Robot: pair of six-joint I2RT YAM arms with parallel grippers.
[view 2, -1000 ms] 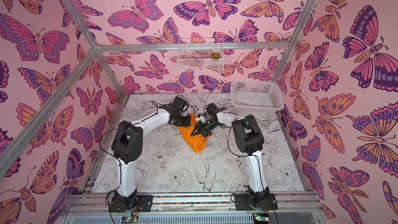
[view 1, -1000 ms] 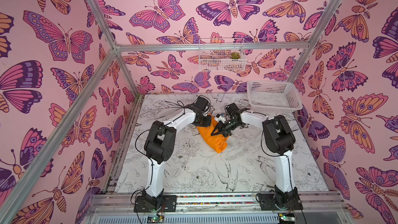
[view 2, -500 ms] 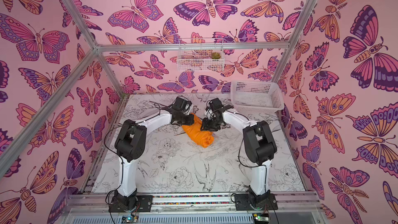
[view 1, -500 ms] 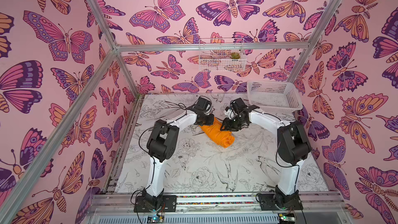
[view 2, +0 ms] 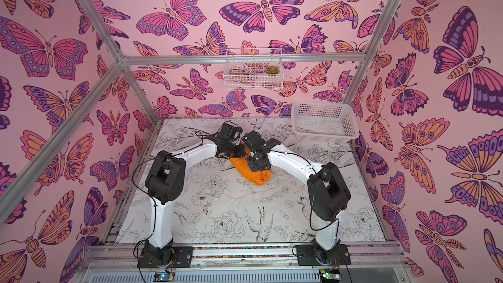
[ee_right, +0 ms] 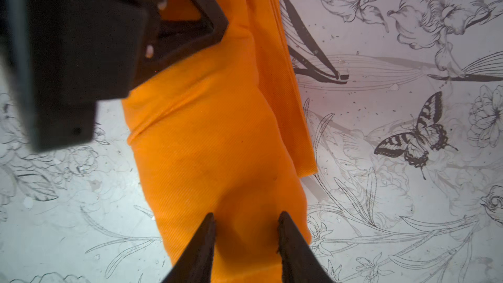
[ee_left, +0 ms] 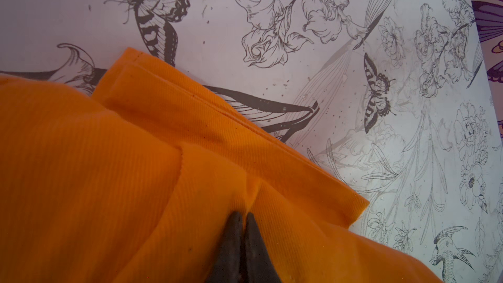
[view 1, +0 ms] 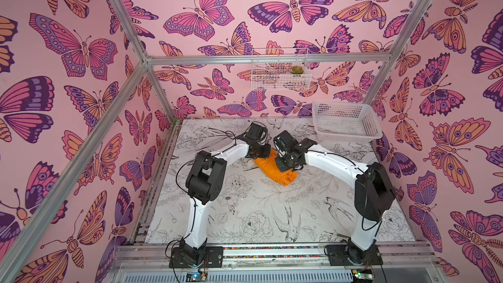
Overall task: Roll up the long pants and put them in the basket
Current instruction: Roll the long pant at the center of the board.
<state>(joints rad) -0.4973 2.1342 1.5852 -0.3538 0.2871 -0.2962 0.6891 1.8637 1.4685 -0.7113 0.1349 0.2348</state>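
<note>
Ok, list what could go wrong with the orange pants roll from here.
1. The left claw is shut on just a small pinch of the long pants; pulling could tug that layer out and loosen the roll.
2. A loose hem flap lies flat on the table beside the roll, unwrapped; it may end up trailing.
3. The right claw stands open over the roll, close to the left arm; they could collide.

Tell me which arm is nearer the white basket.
Right. The right arm reaches over the long pants on the side toward the white basket, jaws apart; the left arm pinches the pants farther from it.
</note>
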